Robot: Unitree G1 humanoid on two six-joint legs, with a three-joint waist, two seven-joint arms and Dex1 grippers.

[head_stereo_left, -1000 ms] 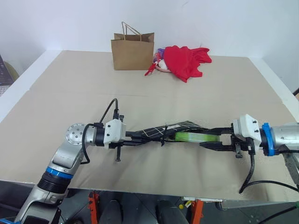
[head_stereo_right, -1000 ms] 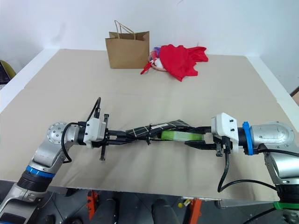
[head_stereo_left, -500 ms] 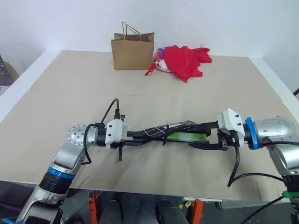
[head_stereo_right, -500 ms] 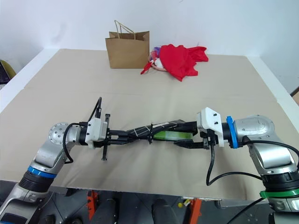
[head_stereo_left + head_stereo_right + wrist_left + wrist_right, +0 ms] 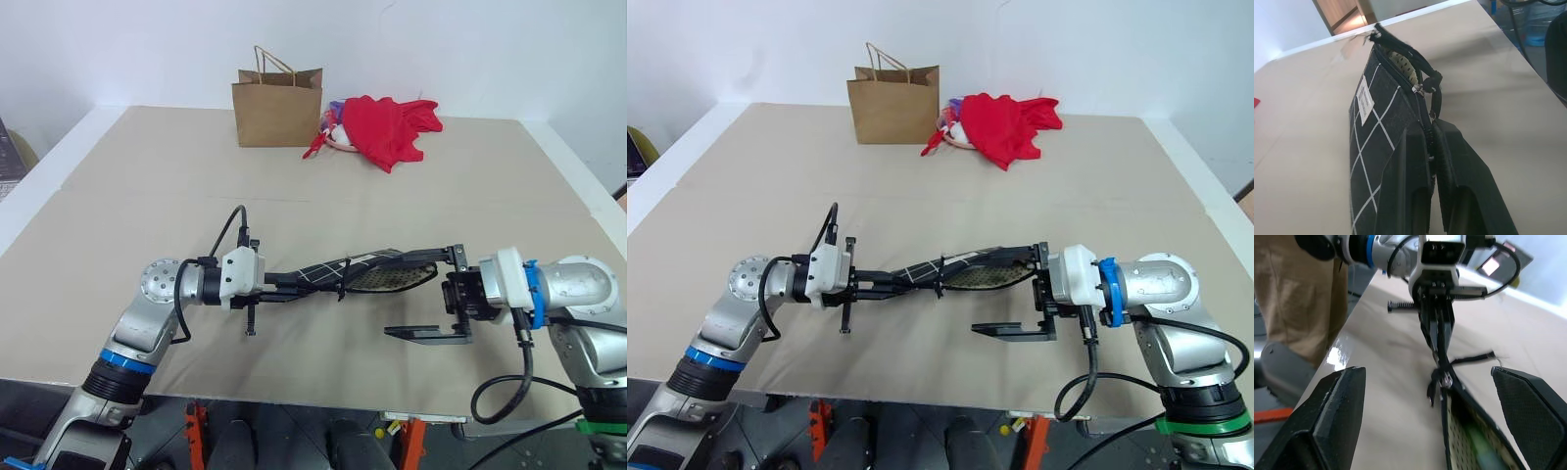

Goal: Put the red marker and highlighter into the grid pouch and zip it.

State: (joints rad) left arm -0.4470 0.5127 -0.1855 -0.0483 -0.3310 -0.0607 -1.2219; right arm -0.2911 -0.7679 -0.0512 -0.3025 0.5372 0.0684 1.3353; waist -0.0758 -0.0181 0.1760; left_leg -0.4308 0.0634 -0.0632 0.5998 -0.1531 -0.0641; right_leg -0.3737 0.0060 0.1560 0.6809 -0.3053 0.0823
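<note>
Left gripper (image 5: 294, 283) clamps black white-grid fabric pouch (image 5: 367, 273) edge. Right gripper (image 5: 429, 291) wide, empty, beside pouch mouth. Green highlighter (image 5: 1480, 444) inside pouch. Next: pinch dark zipper pull (image 5: 1429, 88), zip.

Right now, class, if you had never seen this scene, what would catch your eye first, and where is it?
The grid pouch hangs in mid-air above the middle of the table, pinched at one end by the left claw, its mouth gaping toward the wide-open right claw. Behind, at the far edge, a brown paper bag stands beside a bright red cloth heap.
</note>
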